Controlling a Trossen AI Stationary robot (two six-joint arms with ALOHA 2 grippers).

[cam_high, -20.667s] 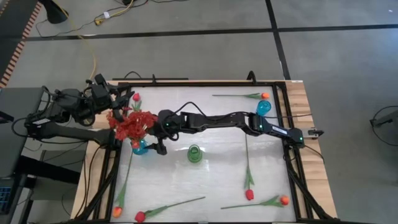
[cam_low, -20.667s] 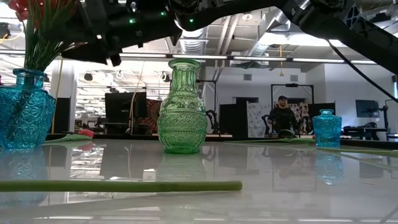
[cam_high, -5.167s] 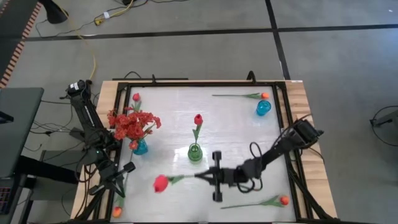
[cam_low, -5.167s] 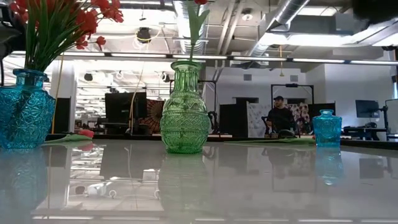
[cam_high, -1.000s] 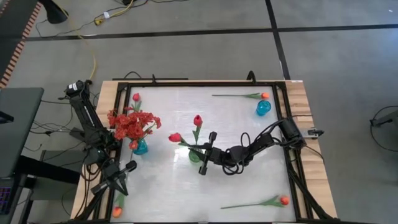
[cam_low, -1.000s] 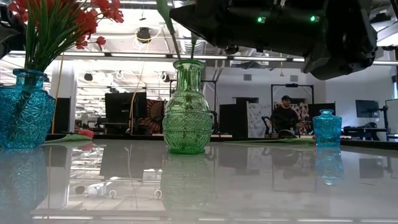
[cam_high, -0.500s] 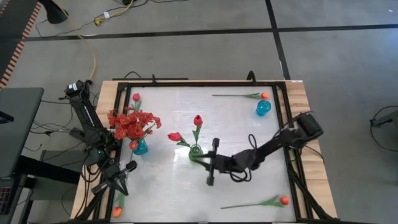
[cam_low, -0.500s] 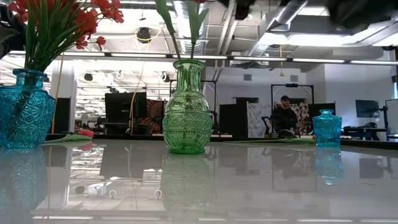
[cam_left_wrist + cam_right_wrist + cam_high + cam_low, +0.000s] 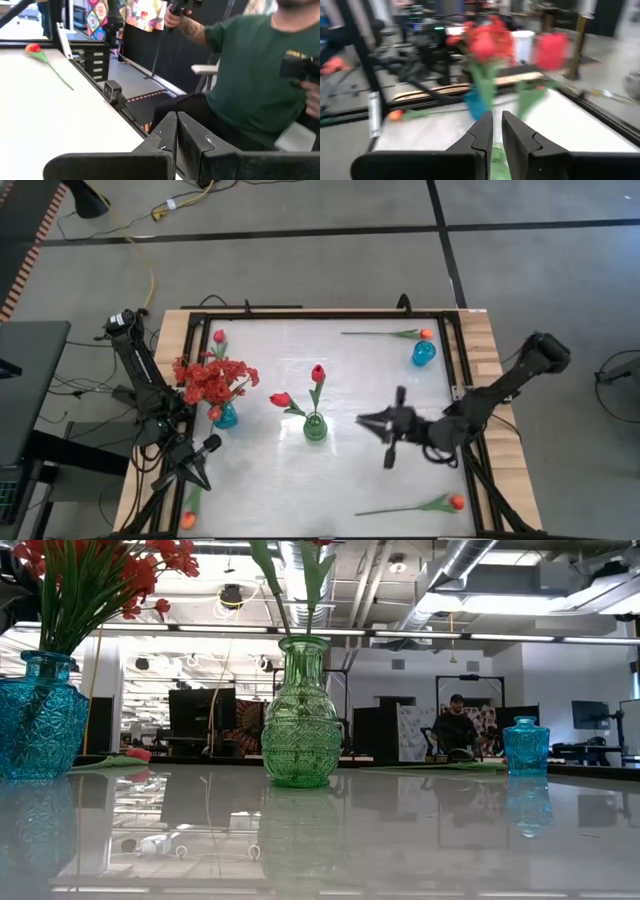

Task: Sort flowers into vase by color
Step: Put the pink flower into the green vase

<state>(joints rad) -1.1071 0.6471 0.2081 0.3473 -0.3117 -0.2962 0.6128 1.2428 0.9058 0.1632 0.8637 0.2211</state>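
Tulips (image 9: 299, 392) in green vase (image 9: 314, 427); no legible labels or writing.

white table (image 9: 260, 480), black frame rail along its edges (image 9: 300, 315) | wood board under it shows at the right edge (image 9: 490, 360) | yellow cable on grey floor past the far-left corner (image 9: 152, 275) | low view: person in dark top standing in the room behind (image 9: 455, 725) | left wrist view: seated person, green shirt (image 9: 250, 65)
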